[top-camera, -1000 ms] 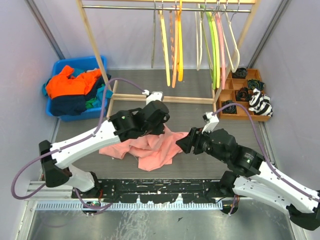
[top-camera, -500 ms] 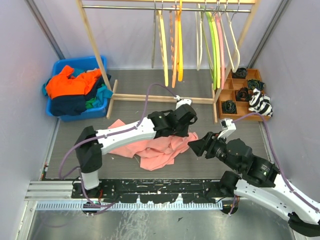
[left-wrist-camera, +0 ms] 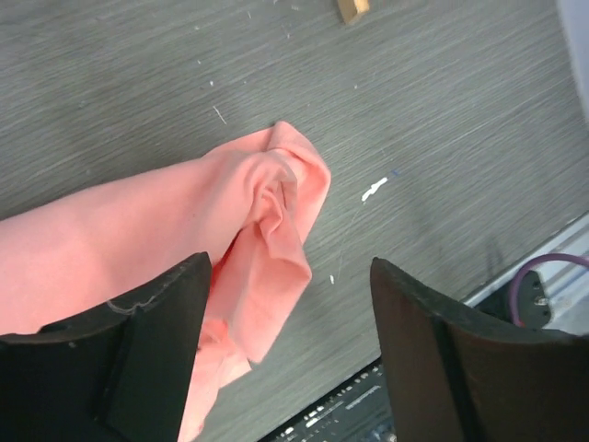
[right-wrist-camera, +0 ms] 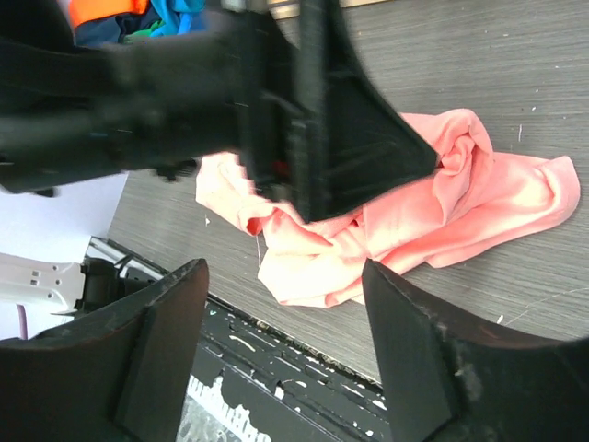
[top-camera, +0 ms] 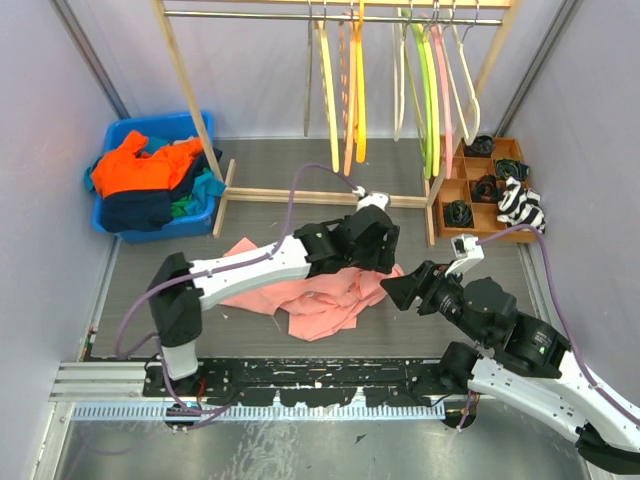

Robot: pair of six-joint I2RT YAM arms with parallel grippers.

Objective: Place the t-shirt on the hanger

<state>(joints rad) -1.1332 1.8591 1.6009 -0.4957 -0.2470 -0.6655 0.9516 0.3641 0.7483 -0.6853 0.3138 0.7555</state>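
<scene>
The salmon-pink t-shirt (top-camera: 300, 295) lies crumpled on the grey table in front of the arms. My left gripper (top-camera: 378, 245) hovers over the shirt's right end. In the left wrist view that gripper (left-wrist-camera: 290, 276) is open, and a folded tip of the t-shirt (left-wrist-camera: 267, 221) lies flat on the table below it, held by nothing. My right gripper (top-camera: 392, 290) stands open just right of the shirt, with nothing between its fingers (right-wrist-camera: 184, 304). The right wrist view shows the t-shirt (right-wrist-camera: 460, 212) ahead, partly behind the blurred left arm (right-wrist-camera: 276, 110). The cream-white hanger (top-camera: 468, 100) hangs on the rail at the back right.
A blue bin (top-camera: 120, 215) with orange and navy clothes sits at the back left. The wooden rack (top-camera: 190, 110) carries yellow, orange, green and pink hangers, and its foot bar (top-camera: 290, 195) lies behind the shirt. A wooden compartment tray (top-camera: 470, 160) stands at the right.
My left gripper pulled the shirt's end to the right and has now opened and let it go. The right arm drew back to the right and its jaws widened.
</scene>
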